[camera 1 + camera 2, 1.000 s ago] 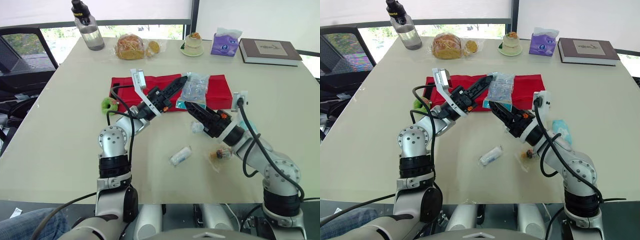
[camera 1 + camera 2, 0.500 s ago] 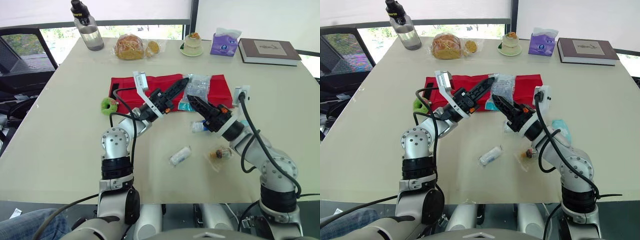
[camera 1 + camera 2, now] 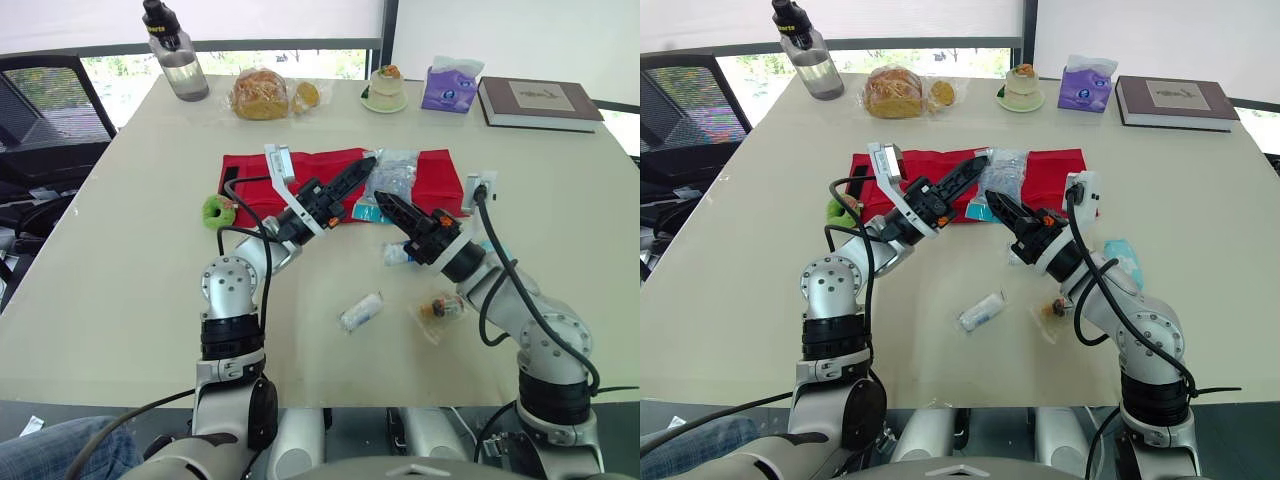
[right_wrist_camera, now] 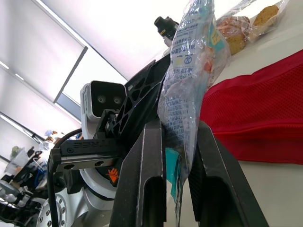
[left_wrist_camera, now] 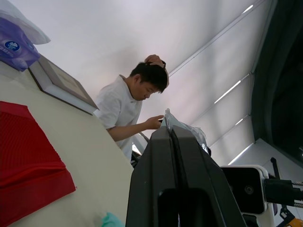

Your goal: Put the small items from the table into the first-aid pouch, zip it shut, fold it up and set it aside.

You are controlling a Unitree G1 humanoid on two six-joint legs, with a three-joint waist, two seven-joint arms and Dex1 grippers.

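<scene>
The left gripper [image 3: 368, 161] is pinched closed on the upper edge of a clear crinkled plastic packet [image 4: 189, 71], holding it over the near edge of the flat red fabric first-aid pouch [image 3: 300, 165]. The right gripper [image 3: 384, 199] reaches up at the packet from below. The right wrist view adds what the head views hide: its fingers [image 4: 147, 179] have the packet's lower part between them. I cannot tell whether they press it. The left wrist view takes in a person in a white shirt [image 5: 125, 106] beyond the table. Under the right arm lie a white roll [image 3: 361, 311] and a small wrapped item [image 3: 441, 307]. Bare cream table [image 3: 130, 260] spreads leftward from the pouch and along the near edge.
</scene>
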